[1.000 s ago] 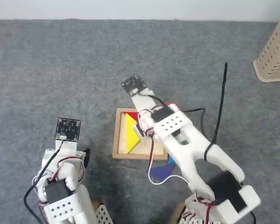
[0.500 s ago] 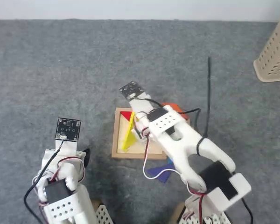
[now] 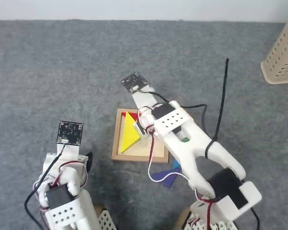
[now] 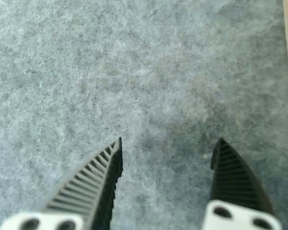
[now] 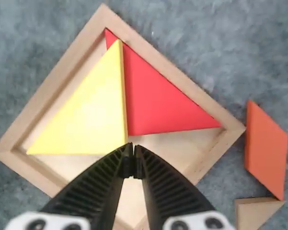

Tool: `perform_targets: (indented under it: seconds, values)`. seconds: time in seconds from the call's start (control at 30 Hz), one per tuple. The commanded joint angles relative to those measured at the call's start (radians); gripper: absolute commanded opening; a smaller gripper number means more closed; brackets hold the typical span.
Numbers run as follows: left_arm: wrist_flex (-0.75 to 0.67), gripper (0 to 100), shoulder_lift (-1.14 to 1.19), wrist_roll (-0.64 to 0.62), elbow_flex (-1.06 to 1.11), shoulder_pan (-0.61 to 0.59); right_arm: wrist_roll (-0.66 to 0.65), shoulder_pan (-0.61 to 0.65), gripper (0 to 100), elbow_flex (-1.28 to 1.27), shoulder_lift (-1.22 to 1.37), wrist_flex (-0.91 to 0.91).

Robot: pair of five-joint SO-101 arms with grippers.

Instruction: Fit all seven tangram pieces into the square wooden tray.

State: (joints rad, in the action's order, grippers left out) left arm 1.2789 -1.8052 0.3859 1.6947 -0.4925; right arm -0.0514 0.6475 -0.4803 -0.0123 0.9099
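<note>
Inspecting the square wooden tray [image 5: 53,85], we find the yellow triangle [image 5: 89,115] and red triangle [image 5: 156,100] lying inside. The right gripper [image 5: 133,160] has its jaws together, empty, at the yellow corner. The left gripper [image 4: 165,158] has its jaws apart over bare worktop. Risk: the closed jaws could catch that corner and tip the piece.

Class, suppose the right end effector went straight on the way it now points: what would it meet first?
Most likely the yellow triangle at its edge, or the tray floor just beside it; depth is unclear.
</note>
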Motion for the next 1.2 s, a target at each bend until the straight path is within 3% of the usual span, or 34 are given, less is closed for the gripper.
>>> perform_targets:
  seconds: [0.0, 0.13, 0.37, 0.83, 1.17]
  values:
    - [0.005, 28, -0.015, 0.011, -0.008, -0.005, -0.017, -0.015, 0.9, 0.086, -0.058, -0.012]
    - [0.005, 28, -0.015, 0.011, -0.008, -0.005, -0.018, -0.010, 0.9, 0.169, 0.038, -0.056]
    - [0.005, 28, -0.015, 0.011, -0.008, -0.005, -0.017, 0.002, 0.7, 0.336, 0.245, 0.021]
    - [0.005, 28, -0.015, 0.011, -0.008, -0.005, -0.020, 0.125, 0.7, 0.351, 0.269, 0.028]
    - [0.005, 28, -0.015, 0.011, -0.008, -0.005, -0.014, -0.081, 0.7, 0.388, 0.013, 0.321]
